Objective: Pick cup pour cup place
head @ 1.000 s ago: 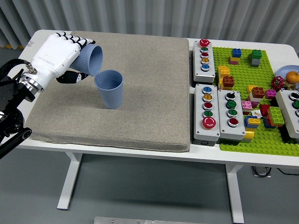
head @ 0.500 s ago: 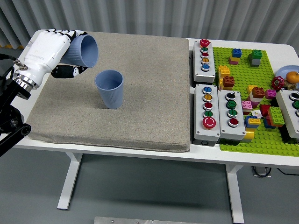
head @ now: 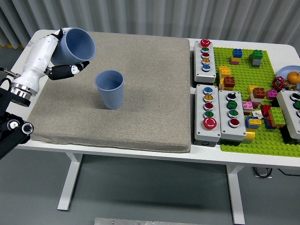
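Two blue cups: one tilted, gripped in left hand above mat's far-left corner; other upright nearby on mat.

The left hand grips a blue cup tilted with its mouth toward the right, raised above the grey mat on the white worktop, apart from a second blue cup standing upright on the mat.
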{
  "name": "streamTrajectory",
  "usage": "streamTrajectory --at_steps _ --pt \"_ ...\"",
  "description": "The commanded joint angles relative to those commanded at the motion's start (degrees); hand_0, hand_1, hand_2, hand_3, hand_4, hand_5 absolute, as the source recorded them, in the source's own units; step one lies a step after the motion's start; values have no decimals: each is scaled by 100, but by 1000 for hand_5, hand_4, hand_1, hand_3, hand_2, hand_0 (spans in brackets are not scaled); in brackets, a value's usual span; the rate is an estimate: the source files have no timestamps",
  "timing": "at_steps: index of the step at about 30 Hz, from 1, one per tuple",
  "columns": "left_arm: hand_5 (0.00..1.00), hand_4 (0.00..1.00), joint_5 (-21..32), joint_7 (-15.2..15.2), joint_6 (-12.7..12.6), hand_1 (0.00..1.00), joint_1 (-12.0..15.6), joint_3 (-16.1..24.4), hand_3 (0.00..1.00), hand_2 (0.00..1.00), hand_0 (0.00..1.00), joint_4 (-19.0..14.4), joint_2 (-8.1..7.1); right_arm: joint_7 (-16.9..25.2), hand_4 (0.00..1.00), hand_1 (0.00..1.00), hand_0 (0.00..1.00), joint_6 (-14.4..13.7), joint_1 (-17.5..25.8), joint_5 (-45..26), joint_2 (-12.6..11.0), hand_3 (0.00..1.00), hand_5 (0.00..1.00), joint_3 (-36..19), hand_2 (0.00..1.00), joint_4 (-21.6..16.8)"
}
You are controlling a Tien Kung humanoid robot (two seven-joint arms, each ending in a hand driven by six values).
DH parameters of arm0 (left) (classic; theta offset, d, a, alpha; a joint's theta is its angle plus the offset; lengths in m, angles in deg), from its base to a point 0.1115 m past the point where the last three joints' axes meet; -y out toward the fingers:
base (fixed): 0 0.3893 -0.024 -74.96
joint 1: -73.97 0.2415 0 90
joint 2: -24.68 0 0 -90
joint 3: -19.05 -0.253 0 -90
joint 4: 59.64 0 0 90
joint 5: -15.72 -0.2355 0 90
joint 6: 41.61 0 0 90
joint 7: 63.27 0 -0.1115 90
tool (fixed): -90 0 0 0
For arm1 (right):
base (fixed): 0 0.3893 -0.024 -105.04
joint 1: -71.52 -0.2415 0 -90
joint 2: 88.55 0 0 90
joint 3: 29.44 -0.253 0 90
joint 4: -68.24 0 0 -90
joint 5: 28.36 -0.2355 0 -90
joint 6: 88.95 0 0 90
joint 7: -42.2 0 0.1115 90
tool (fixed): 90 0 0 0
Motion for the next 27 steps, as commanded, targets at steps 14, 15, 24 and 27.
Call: streamTrajectory --at_steps 14,15,24,27 --pt "158 762 3063 238 -533 644 345 286 703 749 634 495 765 -30 2 659 712 5 64 102 28 592 103 -24 629 0" --pt "158 762 3018 230 -543 644 365 271 703 749 634 527 814 -31 2 659 712 5 71 112 30 592 103 -27 629 0" --pt "164 765 2877 271 -531 653 423 137 707 754 642 829 1068 -28 2 659 712 2 82 127 31 592 103 -33 628 0" --pt "164 765 3027 439 -519 653 383 26 707 754 642 1038 1147 -27 2 659 712 -5 58 103 35 592 103 -23 628 0"
